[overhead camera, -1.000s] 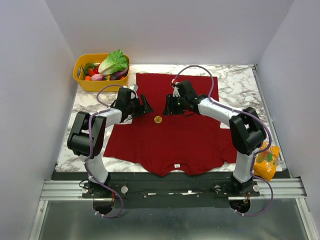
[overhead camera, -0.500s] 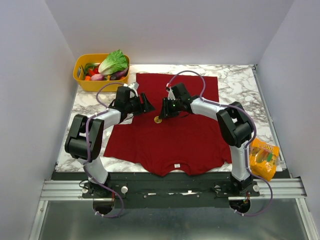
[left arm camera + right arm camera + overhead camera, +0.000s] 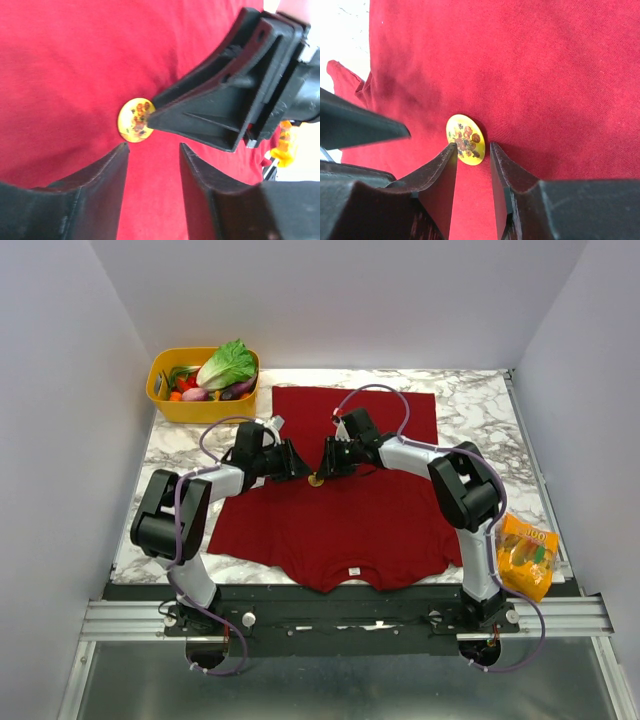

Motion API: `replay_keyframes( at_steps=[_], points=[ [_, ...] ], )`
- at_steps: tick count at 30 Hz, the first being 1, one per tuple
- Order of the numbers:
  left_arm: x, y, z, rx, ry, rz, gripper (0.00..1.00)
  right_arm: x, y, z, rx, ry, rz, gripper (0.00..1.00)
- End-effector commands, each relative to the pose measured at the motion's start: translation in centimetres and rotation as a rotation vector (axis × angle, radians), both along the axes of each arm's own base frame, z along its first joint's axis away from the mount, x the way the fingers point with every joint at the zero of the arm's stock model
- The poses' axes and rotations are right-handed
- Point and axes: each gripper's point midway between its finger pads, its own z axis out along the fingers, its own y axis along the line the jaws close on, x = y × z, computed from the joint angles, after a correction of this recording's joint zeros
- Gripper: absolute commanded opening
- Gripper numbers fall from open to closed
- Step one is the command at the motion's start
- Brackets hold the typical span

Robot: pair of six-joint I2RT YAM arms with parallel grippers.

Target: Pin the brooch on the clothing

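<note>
Brooch (image 3: 316, 480) is lying on the clothing (image 3: 350, 525); from above, right gripper (image 3: 473, 146), narrowly parted, is touching it at 1 o'clock, left gripper (image 3: 153, 147) hovering spread at 10 o'clock.

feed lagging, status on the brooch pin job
Left gripper open, right gripper open, tips at brooch. Brooch flat on red T-shirt, ungripped. Nothing blocking.

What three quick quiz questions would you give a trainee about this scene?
1. True or false: the brooch lies on the red shirt.
2. What fills the yellow basket? A vegetables, B tools, C socks.
3. How many grippers have their tips beside the brooch?
Key: 1 true. 2 A. 3 two, the left gripper and the right gripper.
</note>
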Motion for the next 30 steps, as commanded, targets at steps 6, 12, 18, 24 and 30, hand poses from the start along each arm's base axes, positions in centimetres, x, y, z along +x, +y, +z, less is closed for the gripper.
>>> replay_keyframes(
  at_steps=[6,12,18,24,30],
  points=[
    [-0.8,-1.4,-2.3,0.0,0.051,-0.041,0.4,0.1,0.5,-1.5,-0.002,0.026,-0.007,0.41],
    [-0.9,-0.8,-3.9,0.05,0.079,-0.034,0.35,-0.1,0.8,-1.4,0.019,0.038,-0.005,0.41],
    [-1.1,-0.4,-5.3,0.084,0.097,-0.028,0.33,-0.1,1.3,0.2,0.064,0.015,0.015,0.4],
    [-1.1,-0.3,-5.5,0.091,0.1,-0.025,0.32,-0.4,2.0,1.2,0.096,0.007,0.043,0.28],
    [-1.0,-0.1,-5.4,0.108,0.092,-0.025,0.36,-0.7,2.5,1.1,0.106,0.016,0.061,0.19]
  ],
)
